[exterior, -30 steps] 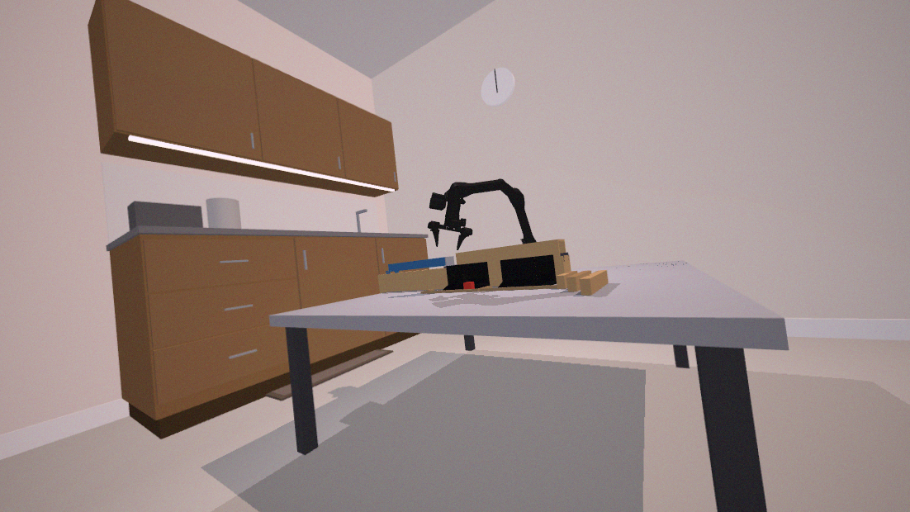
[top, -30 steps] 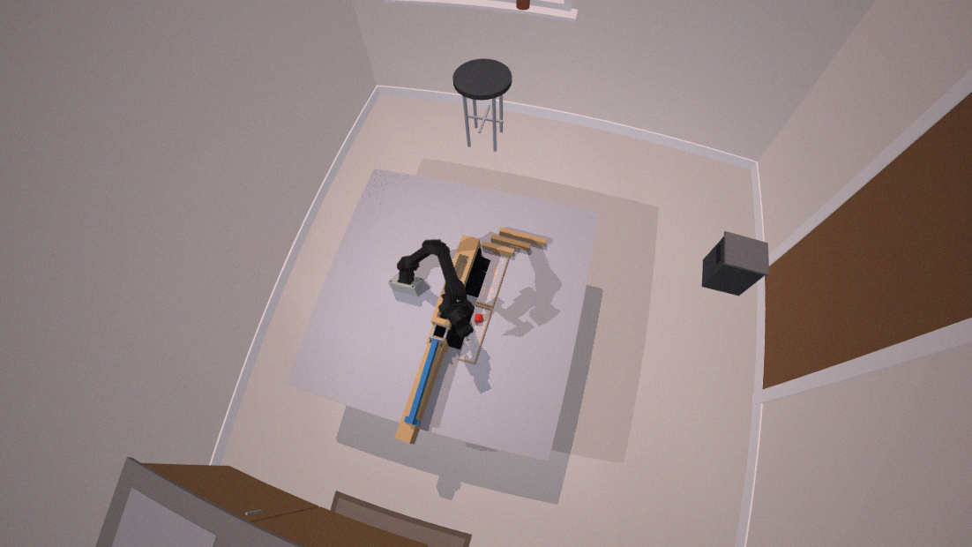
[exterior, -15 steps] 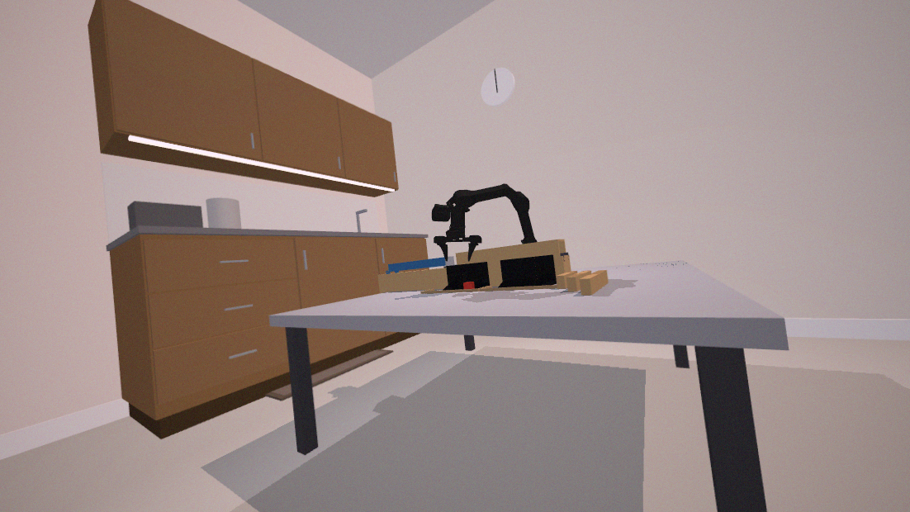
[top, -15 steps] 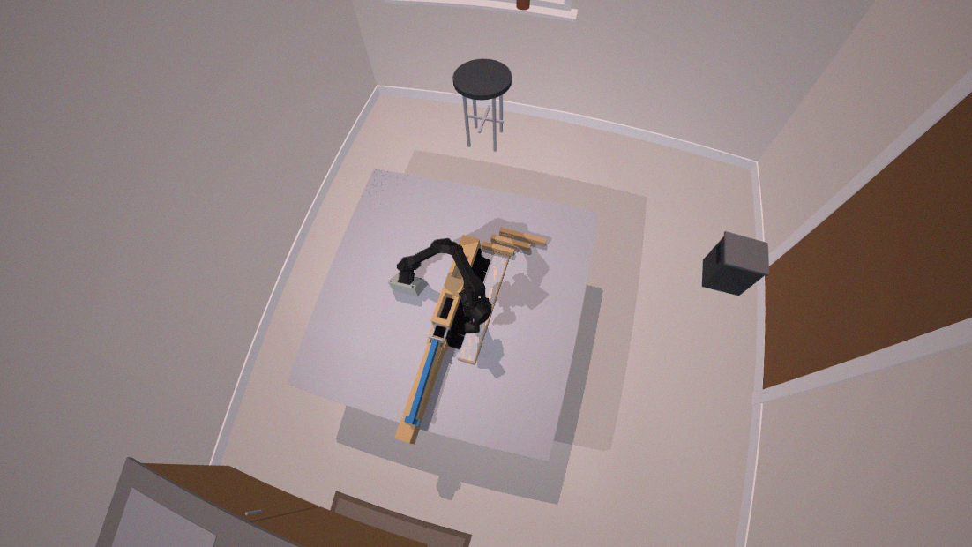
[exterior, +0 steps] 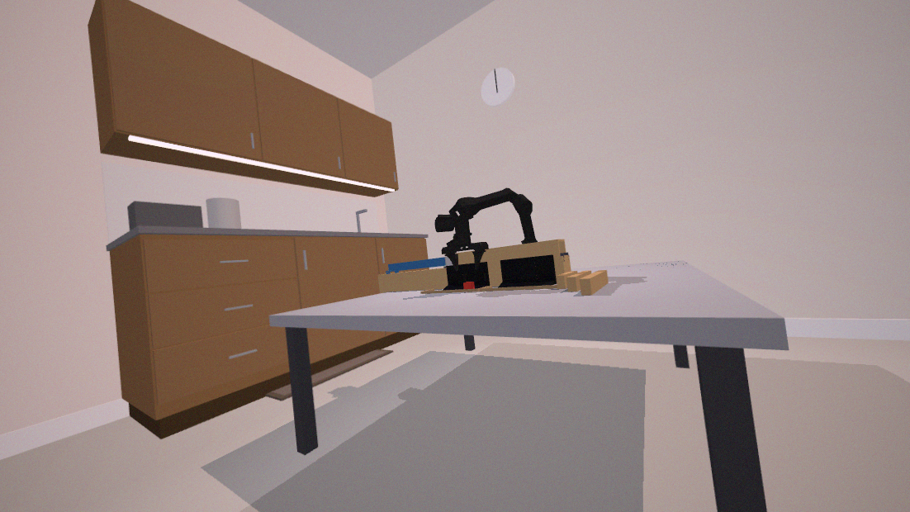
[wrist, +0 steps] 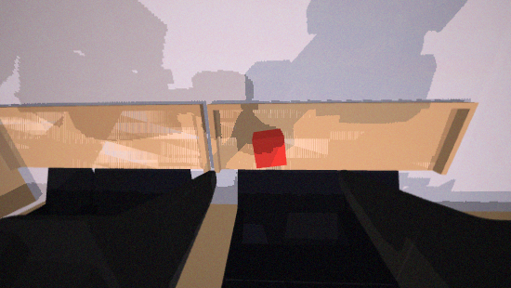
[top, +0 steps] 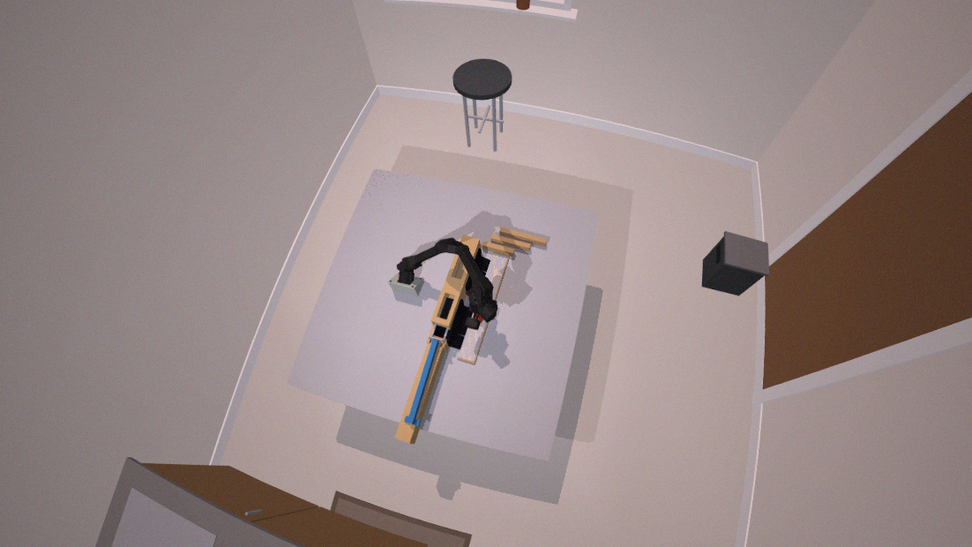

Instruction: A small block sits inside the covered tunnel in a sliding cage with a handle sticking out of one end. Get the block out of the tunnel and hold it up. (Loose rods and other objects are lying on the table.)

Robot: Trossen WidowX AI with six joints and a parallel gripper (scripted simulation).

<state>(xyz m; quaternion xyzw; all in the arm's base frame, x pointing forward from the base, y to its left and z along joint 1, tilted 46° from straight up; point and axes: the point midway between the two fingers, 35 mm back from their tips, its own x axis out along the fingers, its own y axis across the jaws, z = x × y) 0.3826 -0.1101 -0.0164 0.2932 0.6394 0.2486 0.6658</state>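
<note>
Because the red block (top: 480, 317) (exterior: 468, 285) (wrist: 269, 150) lies near the tray's (top: 467, 360) (wrist: 395, 139) tunnel-side edge, right of centre in the wrist view, the wide, empty claw (exterior: 466, 267) (wrist: 276, 176) could strike the tunnel (top: 468, 243) (exterior: 494, 258) while descending.

Matte black arm (top: 468, 261) (exterior: 486, 199), 2 tapered claw fingers (exterior: 477, 259)

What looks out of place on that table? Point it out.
The red block looks odd: it sits outside the tunnel, in the shallow wooden tray alongside.
</note>
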